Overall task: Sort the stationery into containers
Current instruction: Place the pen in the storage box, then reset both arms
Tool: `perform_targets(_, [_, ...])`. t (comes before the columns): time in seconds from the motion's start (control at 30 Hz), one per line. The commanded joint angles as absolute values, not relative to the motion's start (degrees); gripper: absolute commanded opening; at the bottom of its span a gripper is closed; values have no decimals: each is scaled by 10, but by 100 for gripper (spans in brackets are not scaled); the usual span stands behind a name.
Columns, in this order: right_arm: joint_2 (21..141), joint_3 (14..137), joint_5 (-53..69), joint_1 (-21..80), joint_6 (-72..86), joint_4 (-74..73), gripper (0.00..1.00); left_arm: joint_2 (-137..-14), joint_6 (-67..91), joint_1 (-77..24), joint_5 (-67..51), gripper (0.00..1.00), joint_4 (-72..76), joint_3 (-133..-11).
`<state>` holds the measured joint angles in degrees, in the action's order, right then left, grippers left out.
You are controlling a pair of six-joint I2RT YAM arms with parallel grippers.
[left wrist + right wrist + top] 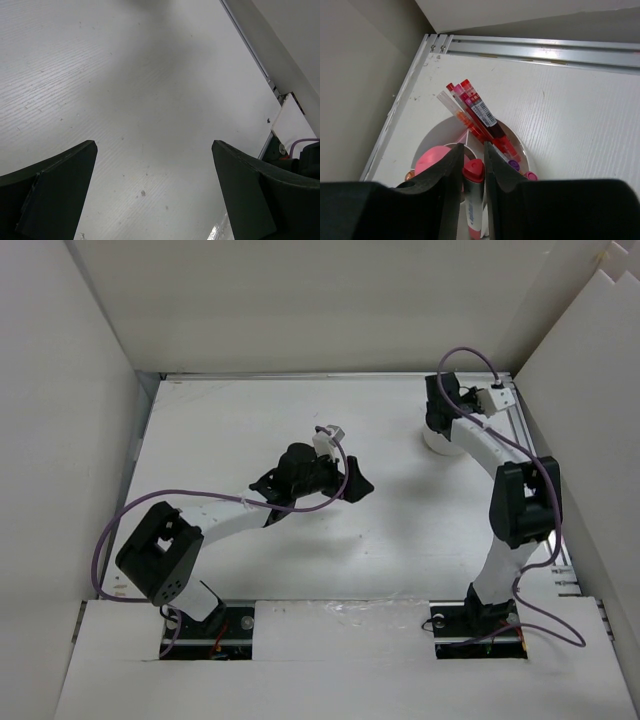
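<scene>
right gripper pinched a white-barrelled, red-capped plastic pen just below the cap, over the low round white plastic cup — i judged it light, stiff, slick. barcode sticker on the red pens in the cup was unreadable. left gripper stood spread, holding nothing.

Toward the far right corner of the table, a cup, directly under the right gripper. In the cup, pens, leaning out toward the corner. Between the right fingers, over the cup, one pen. Over mid-table, left of the cup, nearer and well apart from it, the left gripper.
</scene>
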<state>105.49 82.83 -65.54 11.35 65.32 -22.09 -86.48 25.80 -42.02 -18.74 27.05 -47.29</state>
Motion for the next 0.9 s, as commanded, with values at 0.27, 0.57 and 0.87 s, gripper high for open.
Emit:
perform_targets(0.27, [1066, 873, -685, 118, 679, -262, 37, -832, 258, -422, -178, 100, 280, -482])
perform_targets(0.57, [963, 827, -636, 141, 692, -279, 79, -819, 264, -422, -156, 100, 287, -468])
perform_targets(0.87, [774, 643, -408, 202, 570, -124, 100, -737, 264, -422, -54, 100, 314, -412])
